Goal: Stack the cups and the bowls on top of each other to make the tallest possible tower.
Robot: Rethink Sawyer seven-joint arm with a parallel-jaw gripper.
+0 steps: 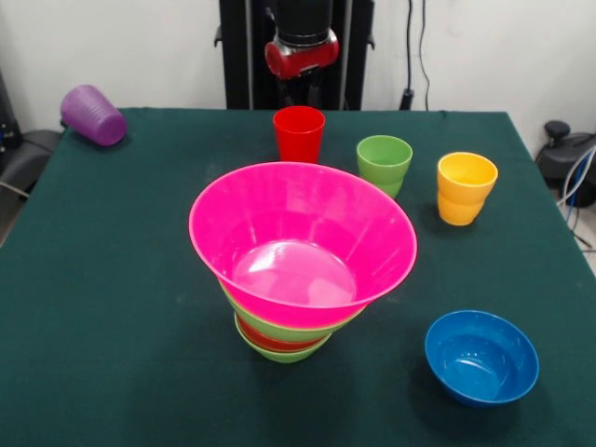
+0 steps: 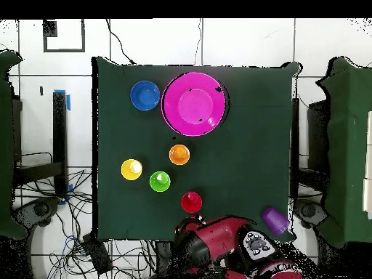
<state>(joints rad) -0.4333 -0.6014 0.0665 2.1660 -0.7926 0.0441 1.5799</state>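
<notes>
The tower stands mid-table: a huge pink bowl sits on top of a large green bowl, a red-orange bowl and a small green bowl. The blue bowl stands alone beside it. The red cup, green cup and yellow cup stand upright. The orange cup is hidden behind the pink bowl in the front view. The purple cup lies on its side at a table corner. My gripper is drawn back behind the red cup, holding nothing I can see.
The red and black arm hangs over the table edge on the robot's side. Cables and dark chairs lie around the table.
</notes>
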